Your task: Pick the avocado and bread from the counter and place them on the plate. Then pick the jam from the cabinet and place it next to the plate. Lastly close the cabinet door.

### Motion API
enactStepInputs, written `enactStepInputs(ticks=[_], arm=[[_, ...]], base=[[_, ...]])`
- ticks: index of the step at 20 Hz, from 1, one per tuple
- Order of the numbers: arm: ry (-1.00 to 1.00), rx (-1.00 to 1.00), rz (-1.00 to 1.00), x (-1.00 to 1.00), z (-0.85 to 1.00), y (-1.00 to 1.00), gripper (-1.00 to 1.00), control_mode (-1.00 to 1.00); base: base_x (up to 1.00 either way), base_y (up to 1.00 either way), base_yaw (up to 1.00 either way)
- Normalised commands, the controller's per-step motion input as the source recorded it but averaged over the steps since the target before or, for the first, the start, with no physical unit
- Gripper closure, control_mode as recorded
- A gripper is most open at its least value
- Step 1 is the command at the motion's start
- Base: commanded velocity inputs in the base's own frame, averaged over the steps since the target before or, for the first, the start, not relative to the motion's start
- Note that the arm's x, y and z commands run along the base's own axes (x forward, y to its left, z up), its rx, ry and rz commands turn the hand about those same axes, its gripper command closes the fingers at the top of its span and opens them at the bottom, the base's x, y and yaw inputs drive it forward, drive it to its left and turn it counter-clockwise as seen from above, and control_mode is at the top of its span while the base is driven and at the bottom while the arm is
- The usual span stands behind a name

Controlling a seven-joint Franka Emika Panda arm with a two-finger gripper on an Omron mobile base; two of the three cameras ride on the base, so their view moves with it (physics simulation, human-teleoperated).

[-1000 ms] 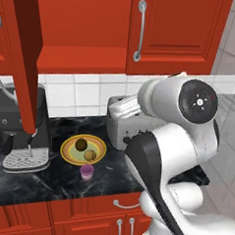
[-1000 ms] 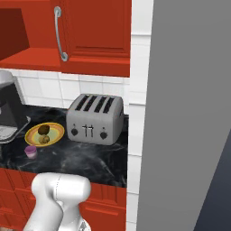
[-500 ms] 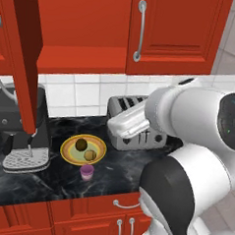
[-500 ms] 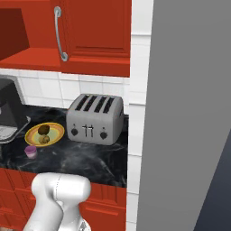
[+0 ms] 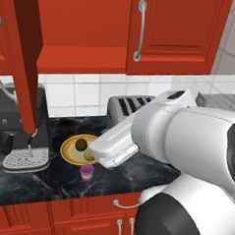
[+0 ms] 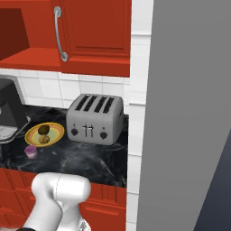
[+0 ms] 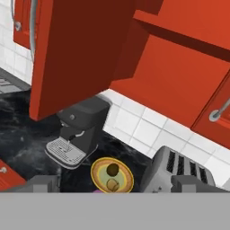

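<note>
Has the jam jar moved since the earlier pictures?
No. The jam jar remains on the counter just in front of the plate, as before.

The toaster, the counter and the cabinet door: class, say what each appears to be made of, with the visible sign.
Toaster: looks like brushed metal, going by its matt silver-grey body with dark slots and knobs.
Counter: seems polished stone, black with white marble veining.
Cabinet door: probably painted wood or laminate, a flat, even red; its finish is unclear.
</note>
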Motion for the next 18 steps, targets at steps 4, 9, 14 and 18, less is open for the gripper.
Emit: enactStepInputs(ticks=[4,9,14,18], arm=[[-0.03,-0.04,0.05,-0.31,0.00,0.51,-1.00,-1.00],[-0.09,-0.05,0.02,-0.09,0.00,0.51,-1.00,-1.00],[-0.08,-0.02,0.00,0.12,0.00,0.43,-1.00,-1.00],[-0.08,-0.02,-0.01,0.17,-0.02,0.40,-1.00,-1.00]], base=[[0.00,0.00,0.00],[0.00,0.00,0.00],[0.00,0.00,0.00],[0.00,0.00,0.00]])
